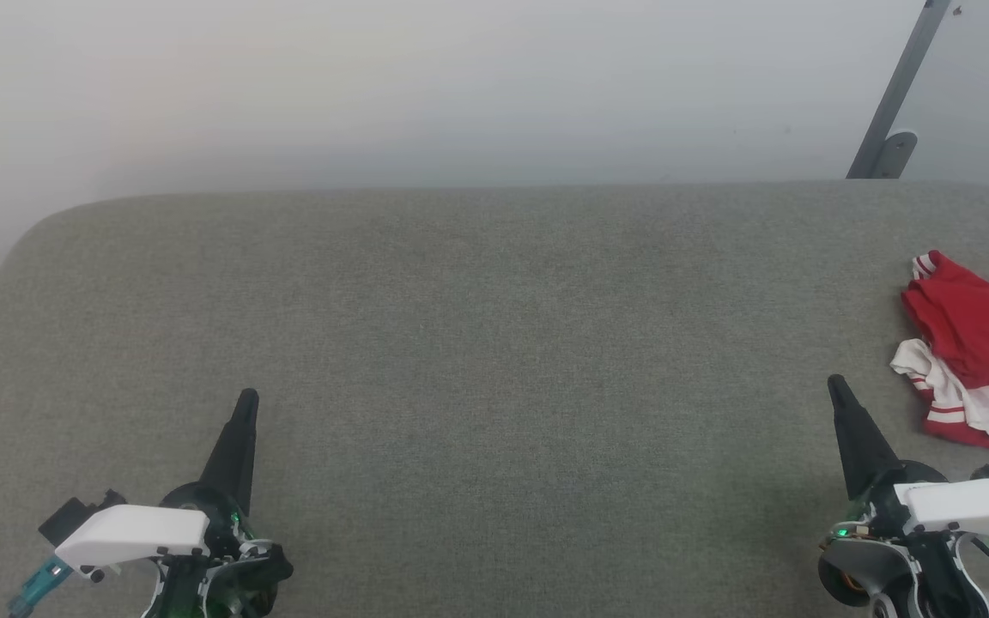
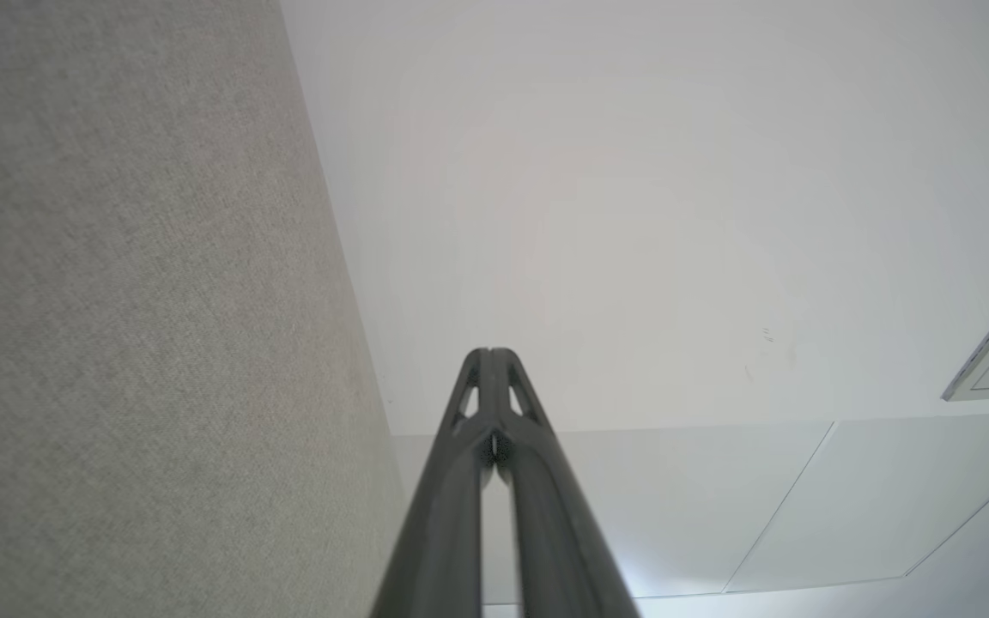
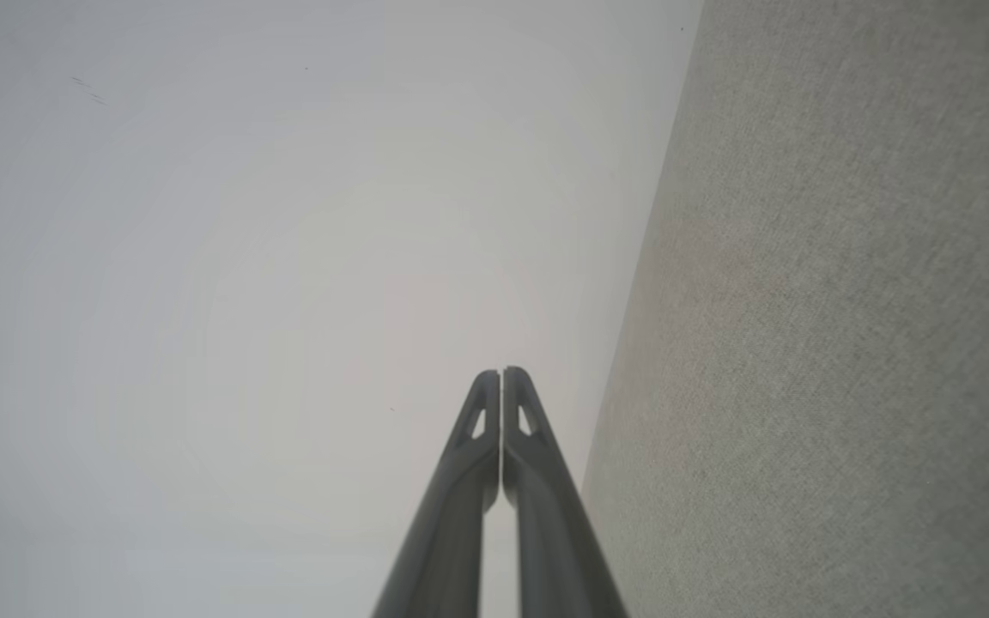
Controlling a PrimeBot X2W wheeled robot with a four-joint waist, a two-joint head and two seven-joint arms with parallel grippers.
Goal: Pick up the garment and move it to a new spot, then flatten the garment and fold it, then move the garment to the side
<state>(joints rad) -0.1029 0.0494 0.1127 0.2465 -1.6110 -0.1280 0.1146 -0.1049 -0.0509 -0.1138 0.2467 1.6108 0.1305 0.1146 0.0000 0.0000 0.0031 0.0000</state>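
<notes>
Garment (image 1: pixel 975 343) lies crumpled on the grey cushion (image 1: pixel 494 326), far right in my head view, near the right gripper (image 1: pixel 836 383); wrist views show me it and the left gripper (image 2: pixel 489 352) pinched closed, empty, open cushion between them.

No text, label, brand, number or sign can be read in any of the views. The garment (image 1: pixel 975 328) shows only red cloth and striped white cuffs, without legible print.
</notes>
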